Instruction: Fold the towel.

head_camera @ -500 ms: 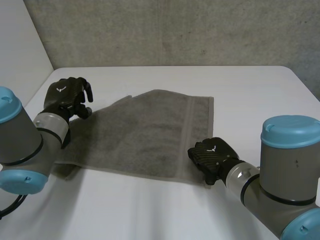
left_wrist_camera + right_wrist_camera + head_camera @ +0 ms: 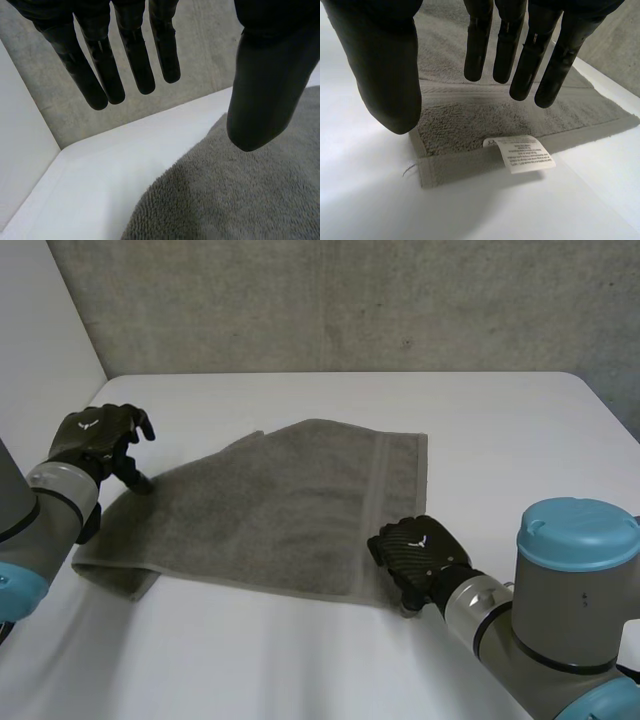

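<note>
I work in a bare, lab-like test room: plain white table (image 2: 300, 660), rough grey concrete wall (image 2: 350, 300) behind it.

Your right hand (image 2: 385, 65) hangs, fingers straight and thumb apart, over the grey towel (image 2: 470, 115) corner, where its white label (image 2: 525, 152) overlaps the table (image 2: 470, 215).

Cams: one head, two wrist.
Head looks down from behind arms (image 2: 560, 580) at worktop (image 2: 300, 660); wrist cams close, past fingers (image 2: 135, 65), onto towel (image 2: 290, 500) edges head also sees.
</note>
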`<state>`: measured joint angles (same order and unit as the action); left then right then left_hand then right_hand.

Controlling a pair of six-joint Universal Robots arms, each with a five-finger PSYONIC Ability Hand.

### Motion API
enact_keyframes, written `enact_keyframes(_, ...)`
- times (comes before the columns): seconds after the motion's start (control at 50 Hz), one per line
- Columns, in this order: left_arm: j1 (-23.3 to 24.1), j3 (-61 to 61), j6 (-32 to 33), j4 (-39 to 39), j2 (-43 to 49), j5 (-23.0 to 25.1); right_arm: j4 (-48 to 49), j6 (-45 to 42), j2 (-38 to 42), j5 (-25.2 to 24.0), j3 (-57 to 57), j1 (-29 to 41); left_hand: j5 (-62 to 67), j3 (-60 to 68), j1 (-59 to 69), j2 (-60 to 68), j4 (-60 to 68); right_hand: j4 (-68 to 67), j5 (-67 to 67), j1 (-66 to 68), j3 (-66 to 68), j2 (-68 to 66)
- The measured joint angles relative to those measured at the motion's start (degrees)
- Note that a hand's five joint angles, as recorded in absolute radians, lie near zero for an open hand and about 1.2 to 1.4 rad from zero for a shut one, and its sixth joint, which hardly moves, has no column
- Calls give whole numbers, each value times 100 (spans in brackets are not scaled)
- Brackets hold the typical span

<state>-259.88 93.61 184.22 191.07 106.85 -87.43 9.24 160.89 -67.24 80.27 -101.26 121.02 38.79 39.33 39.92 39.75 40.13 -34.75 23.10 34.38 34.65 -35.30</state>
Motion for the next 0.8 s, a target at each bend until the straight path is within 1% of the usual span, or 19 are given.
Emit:
enact_keyframes(0.12,-140,204,133,-2,-68,117,85,116,132,-121,58,1,-8,-4,-10,-1,0,0,-2,0,0,0)
enact_keyframes(0.3,-215,363,142,38,-64,136,93,195,361,-270,94,15,-16,-5,-15,-19,0,4,-40,-54,-33,33)
enact_keyframes(0.52,-223,402,131,72,-61,129,234,317,476,-278,144,12,-16,-5,-22,-19,0,81,-93,-109,-115,77)
enact_keyframes(0.8,-221,423,131,97,-68,129,258,271,854,-227,387,4,-16,-5,-27,-19,0,81,-64,-103,-114,77)
